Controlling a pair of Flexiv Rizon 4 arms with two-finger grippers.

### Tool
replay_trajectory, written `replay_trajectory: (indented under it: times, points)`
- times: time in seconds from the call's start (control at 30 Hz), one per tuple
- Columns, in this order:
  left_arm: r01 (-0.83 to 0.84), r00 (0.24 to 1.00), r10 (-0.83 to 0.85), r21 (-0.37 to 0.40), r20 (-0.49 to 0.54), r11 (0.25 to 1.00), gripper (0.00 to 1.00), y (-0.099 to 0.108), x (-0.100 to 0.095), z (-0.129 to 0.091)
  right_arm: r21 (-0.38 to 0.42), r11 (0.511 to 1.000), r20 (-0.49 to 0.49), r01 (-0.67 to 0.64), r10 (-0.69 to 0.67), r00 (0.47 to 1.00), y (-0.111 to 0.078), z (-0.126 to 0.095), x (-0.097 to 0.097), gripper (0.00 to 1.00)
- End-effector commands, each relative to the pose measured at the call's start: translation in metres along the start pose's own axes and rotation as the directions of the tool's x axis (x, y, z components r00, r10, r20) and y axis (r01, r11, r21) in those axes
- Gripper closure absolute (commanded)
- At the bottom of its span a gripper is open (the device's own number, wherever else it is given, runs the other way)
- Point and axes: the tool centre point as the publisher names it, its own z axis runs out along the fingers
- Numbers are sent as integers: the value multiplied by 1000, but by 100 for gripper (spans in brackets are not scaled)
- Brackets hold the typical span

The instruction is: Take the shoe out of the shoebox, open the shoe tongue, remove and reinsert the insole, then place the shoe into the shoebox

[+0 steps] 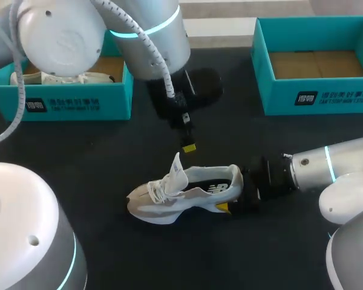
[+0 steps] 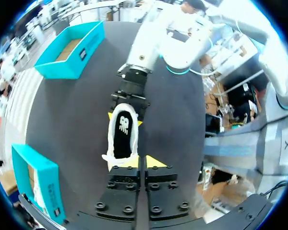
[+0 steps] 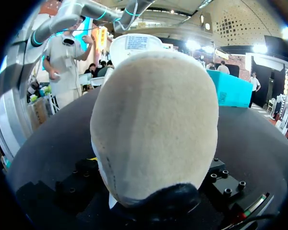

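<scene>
1. The shoe (image 1: 184, 196) stands on its sole mid-table (image 1: 97, 157), with its tongue (image 1: 177, 169) lifted and the dark insole (image 2: 123, 132) exposed.
2. The right gripper (image 1: 232, 196) pinches the heel, as far as these views show. It should hold firm so the shoe cannot slide.
3. The left gripper (image 1: 189, 147) hangs above the collar, tips pressed together and holding nothing. I judge it must spread, dip inside, nip the insole's edge and peel it up slowly.
4. The left shoebox (image 1: 78, 96) holds another white shoe (image 1: 66, 77). The right shoebox (image 1: 317, 96) shows only its cardboard floor.
</scene>
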Motion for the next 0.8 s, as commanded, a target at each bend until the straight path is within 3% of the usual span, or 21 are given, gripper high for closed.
replay_trajectory:
  times: [0.03, 0.23, 0.8]
  points:
    - [-443, 884, 436, -8, -168, 896, 100, -4, -6, 17, 3, 1000, 3, 0, 0, 1000, -2, 5, -1, 100]
    - [-461, 864, 443, -23, -238, 887, 100, -7, -8, 30, 3, 1000, 3, 0, 0, 1000, -2, 5, -1, 100]
    - [-461, 864, 443, -23, -238, 887, 100, -7, -8, 30, 3, 1000, 3, 0, 0, 1000, -2, 5, -1, 100]
